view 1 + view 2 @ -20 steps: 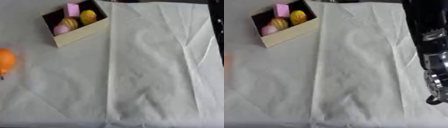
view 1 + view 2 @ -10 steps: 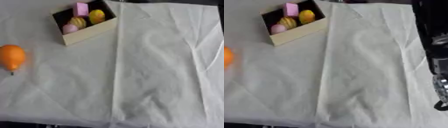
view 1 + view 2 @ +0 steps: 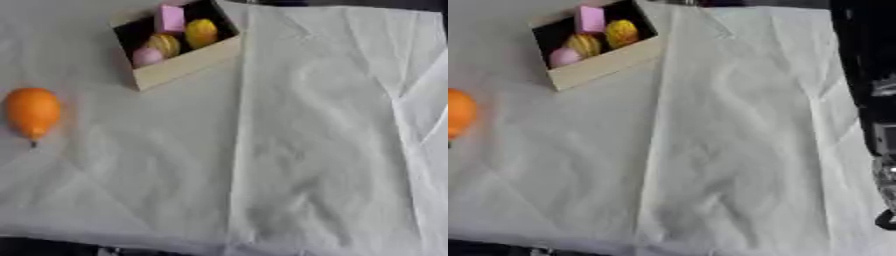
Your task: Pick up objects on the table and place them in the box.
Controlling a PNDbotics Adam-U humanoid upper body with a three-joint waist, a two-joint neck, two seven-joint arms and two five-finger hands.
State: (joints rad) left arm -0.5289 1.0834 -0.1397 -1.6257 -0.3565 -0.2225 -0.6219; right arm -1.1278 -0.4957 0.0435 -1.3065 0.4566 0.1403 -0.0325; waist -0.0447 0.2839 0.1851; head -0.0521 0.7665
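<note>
Left eye view: a tan box [image 3: 179, 62] sits at the upper left of the white-draped desk [image 3: 315, 150], holding a pink block [image 3: 169, 18], a yellow piece [image 3: 200, 33], a striped yellow piece [image 3: 164, 44] and a pink ball [image 3: 146, 56]. An orange fruit [image 3: 32, 111] lies near the left edge, well apart from the box. No robot hand shows.

Right eye view: a black and silver arm [image 3: 881, 135] runs down the right edge, far across from the box and fruit; its robot hand is out of sight, so I cannot tell its state.

No legible text or labels anywhere.
</note>
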